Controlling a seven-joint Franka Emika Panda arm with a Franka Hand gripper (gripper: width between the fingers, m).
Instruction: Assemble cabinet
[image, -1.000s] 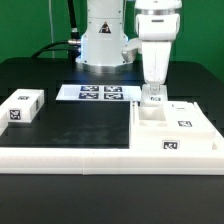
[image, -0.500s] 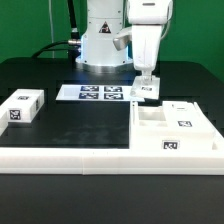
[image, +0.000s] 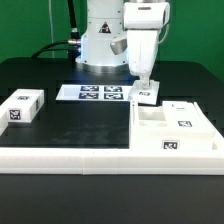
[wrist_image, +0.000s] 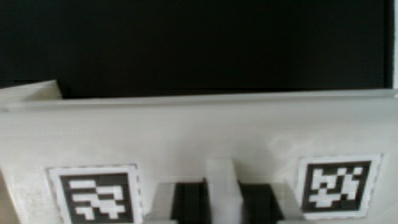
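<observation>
My gripper (image: 144, 84) is shut on a small white cabinet panel (image: 147, 97) with a marker tag and holds it just above the table, at the far left corner of the cabinet body (image: 180, 133). The body is a large white open box with tags, at the exterior view's right. In the wrist view the dark fingers (wrist_image: 187, 203) of the gripper (wrist_image: 222, 203) pinch an upright piece in the middle of the panel (wrist_image: 214, 135), which shows two tags. Another white cabinet part (image: 22, 106) lies at the exterior view's left.
The marker board (image: 95, 93) lies flat in front of the robot base (image: 100, 45), just left of the held panel. A long low white L-shaped rail (image: 70, 156) runs along the front and joins the cabinet body's side.
My gripper has moved up and toward the exterior view's left, away from the cabinet body's far corner, carrying the small panel with it.
</observation>
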